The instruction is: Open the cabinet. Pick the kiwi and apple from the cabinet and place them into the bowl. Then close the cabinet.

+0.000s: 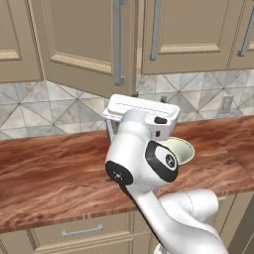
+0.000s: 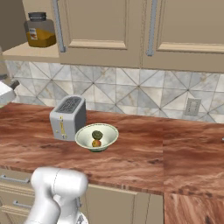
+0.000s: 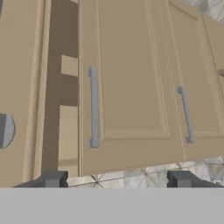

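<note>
Two fruits, kiwi [image 2: 97, 134] and apple [image 2: 96, 143], sit touching in the bowl [image 2: 109, 137] on the tabletop [image 2: 144, 153], just beside the toaster [image 2: 67, 117]. Cabinet [image 3: 127, 87] has its left door [image 1: 84, 39] swung out, right one flat. Jar [image 2: 39, 29] sits on the shelf inside. Claw [image 3: 117, 178] is spread wide, empty, facing the doors.
</note>
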Robot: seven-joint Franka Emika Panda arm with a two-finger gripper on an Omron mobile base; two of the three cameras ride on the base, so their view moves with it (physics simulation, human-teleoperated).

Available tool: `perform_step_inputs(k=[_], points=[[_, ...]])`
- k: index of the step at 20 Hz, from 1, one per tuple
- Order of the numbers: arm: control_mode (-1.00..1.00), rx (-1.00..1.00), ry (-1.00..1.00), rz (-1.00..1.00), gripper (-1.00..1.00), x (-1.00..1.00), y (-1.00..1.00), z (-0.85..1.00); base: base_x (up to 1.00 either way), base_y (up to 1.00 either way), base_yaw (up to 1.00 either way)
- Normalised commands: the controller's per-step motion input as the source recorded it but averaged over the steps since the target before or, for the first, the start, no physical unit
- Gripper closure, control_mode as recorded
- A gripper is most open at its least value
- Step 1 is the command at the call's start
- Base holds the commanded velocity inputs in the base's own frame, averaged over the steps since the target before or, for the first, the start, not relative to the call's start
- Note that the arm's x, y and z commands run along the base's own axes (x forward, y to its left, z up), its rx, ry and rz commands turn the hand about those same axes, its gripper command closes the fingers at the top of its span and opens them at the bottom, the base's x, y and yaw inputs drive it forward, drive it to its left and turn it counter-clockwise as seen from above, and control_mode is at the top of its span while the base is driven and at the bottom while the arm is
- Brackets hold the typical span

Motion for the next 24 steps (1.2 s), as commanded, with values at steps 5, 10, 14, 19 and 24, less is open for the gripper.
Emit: perform_step_inputs(k=[5,10,14,19,24], points=[[-1.00,0.05,-0.04,0.13,-1.00,1.00,-0.94,-0.30,0.00,0.00,0.00],[-1.00,0.01,-0.01,0.05,-1.00,0.75,-0.45,-0.21,0.00,0.00,0.00],[-1.00,-0.01,0.00,-0.11,-1.00,0.92,-0.02,-0.17,0.00,0.00,0.00],[-1.00,0.00,0.00,-0.16,-1.00,1.00,-0.06,-0.12,0.00,0.00,0.00],[-1.00,0.00,0.00,-0.22,-1.00,1.00,0.00,-0.09,0.00,0.00,0.00]])
